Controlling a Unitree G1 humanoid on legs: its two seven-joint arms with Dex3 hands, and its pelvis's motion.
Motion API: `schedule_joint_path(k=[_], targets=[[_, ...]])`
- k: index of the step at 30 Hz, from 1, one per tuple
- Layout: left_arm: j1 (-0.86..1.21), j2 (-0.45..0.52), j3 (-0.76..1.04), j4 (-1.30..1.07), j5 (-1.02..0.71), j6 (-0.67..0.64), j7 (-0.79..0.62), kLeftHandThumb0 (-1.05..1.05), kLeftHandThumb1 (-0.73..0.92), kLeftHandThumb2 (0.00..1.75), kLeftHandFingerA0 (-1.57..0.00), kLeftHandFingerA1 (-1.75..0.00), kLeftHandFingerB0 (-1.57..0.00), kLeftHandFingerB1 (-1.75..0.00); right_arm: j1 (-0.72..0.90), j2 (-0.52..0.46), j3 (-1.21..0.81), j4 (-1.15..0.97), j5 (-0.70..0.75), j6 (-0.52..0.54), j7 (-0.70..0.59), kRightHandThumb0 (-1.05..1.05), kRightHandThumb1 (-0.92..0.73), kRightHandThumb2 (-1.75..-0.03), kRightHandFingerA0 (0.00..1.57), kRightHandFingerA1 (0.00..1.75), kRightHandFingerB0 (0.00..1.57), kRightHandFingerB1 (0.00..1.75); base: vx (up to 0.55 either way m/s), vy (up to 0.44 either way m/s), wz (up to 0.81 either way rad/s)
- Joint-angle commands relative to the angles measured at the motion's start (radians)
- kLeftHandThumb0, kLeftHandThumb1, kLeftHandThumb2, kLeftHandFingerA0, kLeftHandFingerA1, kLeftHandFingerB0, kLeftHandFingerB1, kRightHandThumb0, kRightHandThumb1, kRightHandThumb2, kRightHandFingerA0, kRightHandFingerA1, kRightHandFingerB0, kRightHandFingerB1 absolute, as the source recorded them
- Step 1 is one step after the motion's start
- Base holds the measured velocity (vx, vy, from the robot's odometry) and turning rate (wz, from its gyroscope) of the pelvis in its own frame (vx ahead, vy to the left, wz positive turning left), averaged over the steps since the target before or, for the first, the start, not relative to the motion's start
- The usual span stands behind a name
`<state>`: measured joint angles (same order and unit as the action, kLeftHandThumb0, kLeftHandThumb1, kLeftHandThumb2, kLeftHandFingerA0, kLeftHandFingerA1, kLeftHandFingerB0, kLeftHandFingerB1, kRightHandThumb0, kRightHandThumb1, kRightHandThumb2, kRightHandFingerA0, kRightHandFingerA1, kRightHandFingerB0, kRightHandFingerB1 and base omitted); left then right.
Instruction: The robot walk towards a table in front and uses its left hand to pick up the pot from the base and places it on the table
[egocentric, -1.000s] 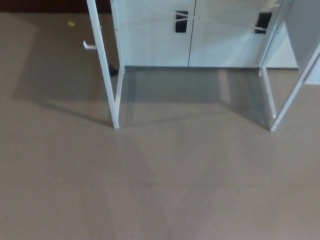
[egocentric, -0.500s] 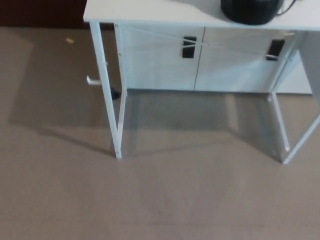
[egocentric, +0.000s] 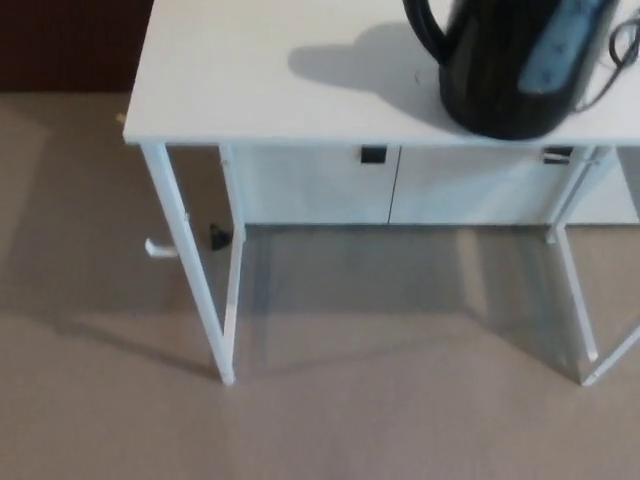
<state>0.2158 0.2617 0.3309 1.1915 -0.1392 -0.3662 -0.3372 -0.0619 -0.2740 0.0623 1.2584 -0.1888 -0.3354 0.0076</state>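
A black pot, a kettle with a handle on its left side, stands on the white table toward the top right of the head view. Its lower part rests on the tabletop; whether a separate base lies under it I cannot tell, since the picture is blurred. A cable shows at its right side. Neither of my hands appears in the picture.
The table stands on thin white legs over a beige carpet. A white cabinet with dark handles sits behind, under the tabletop. A small white object and a dark one lie by the left leg.
The whole picture has shifted downward as the camera moved; the tabletop and the pot now show far more fully. Nothing on the table itself has visibly moved.
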Motion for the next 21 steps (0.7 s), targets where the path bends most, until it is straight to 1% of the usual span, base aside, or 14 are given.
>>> schedule_joint_path(k=[1,4,5,6,9,14,16,19,21], targets=[[0.001,0.015,0.013,0.009,-0.017,-0.017,0.001,-0.12,0.48,0.54,-0.66,-0.48,-0.52,-0.42,-0.008,-0.003,-0.006,-0.002,0.002,0.009,0.004,-0.31,-0.57,-0.56,0.70,0.47,0.57,0.43,0.29,0.192,-0.57],[0.010,0.014,0.015,0.009,-0.014,-0.020,0.001,-0.09,0.48,0.54,-0.67,-0.47,-0.52,-0.41,-0.002,0.000,-0.009,-0.003,0.005,0.015,0.005,-0.31,-0.58,-0.56,0.69,0.47,0.56,0.43,0.28,0.196,0.00],[0.012,0.014,0.015,0.009,-0.014,-0.019,0.002,-0.13,0.46,0.54,-0.66,-0.48,-0.53,-0.42,0.001,0.000,-0.010,-0.003,0.005,0.013,0.006,-0.31,-0.58,-0.56,0.69,0.47,0.56,0.43,0.24,0.158,-0.01],[0.011,0.013,0.018,0.007,-0.018,-0.013,-0.001,-0.12,0.48,0.55,-0.65,-0.48,-0.52,-0.42,0.002,-0.001,-0.008,-0.003,0.003,0.009,0.008,-0.33,-0.58,-0.57,0.74,0.50,0.58,0.44,0.19,0.144,0.08],[0.013,0.012,0.022,0.005,-0.022,-0.007,-0.007,-0.11,0.49,0.54,-0.66,-0.48,-0.52,-0.42,0.002,-0.004,0.003,0.000,-0.010,0.002,0.000,-0.35,-0.58,-0.56,0.75,0.51,0.58,0.44,0.20,0.089,0.07],[0.022,0.013,0.028,0.013,-0.021,-0.013,-0.010,-0.11,0.49,0.55,-0.66,-0.48,-0.53,-0.42,0.005,-0.002,0.010,0.007,-0.013,0.000,0.003,-0.35,-0.58,-0.57,0.75,0.51,0.58,0.44,0.20,-0.044,0.08],[0.018,0.014,0.028,0.010,-0.019,-0.011,-0.003,-0.11,0.47,0.54,-0.66,-0.48,-0.53,-0.42,-0.005,-0.001,0.016,0.006,-0.018,0.002,-0.003,-0.36,-0.58,-0.57,0.75,0.52,0.61,0.46,0.21,-0.118,0.11],[0.031,0.012,0.037,0.017,-0.024,-0.012,-0.005,-0.08,0.48,0.53,-0.68,-0.48,-0.54,-0.42,0.011,0.000,0.018,0.008,-0.017,-0.007,-0.001,-0.35,-0.59,-0.56,0.73,0.51,0.59,0.44,0.24,-0.041,0.19],[0.036,0.014,0.036,0.009,-0.022,-0.016,-0.012,-0.13,0.46,0.54,-0.66,-0.48,-0.53,-0.42,0.012,-0.001,0.023,0.008,-0.022,-0.012,-0.005,-0.35,-0.59,-0.56,0.76,0.51,0.61,0.45,0.22,-0.027,-0.08]])
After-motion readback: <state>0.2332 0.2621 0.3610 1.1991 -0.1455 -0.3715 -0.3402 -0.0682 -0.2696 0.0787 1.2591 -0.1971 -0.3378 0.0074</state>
